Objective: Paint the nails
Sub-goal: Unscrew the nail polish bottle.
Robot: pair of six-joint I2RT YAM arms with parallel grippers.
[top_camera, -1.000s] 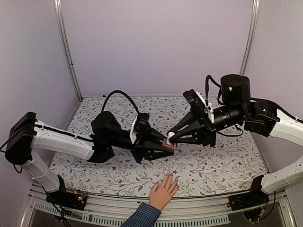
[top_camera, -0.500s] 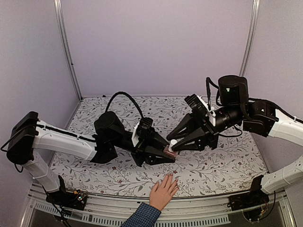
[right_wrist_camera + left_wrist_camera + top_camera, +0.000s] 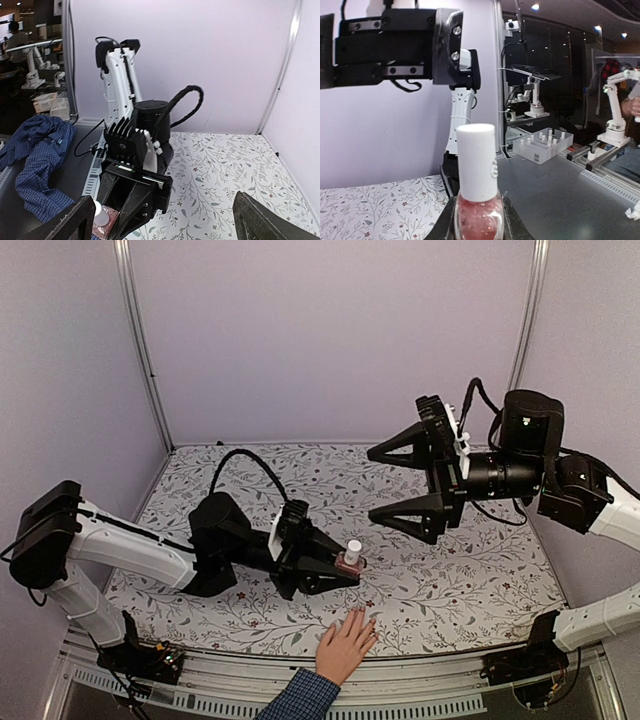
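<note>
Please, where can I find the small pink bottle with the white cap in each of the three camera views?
Top external: the pink bottle stands just below the middle of the picture.
Left wrist: the pink bottle fills the bottom centre, very close.
Right wrist: the pink bottle sits small at the bottom left.
Shared landmark: the floral cloth shows in all three views.

Top camera high behind 2 arms, left wrist close behind left pincer and bottle, right wrist sees both.
</note>
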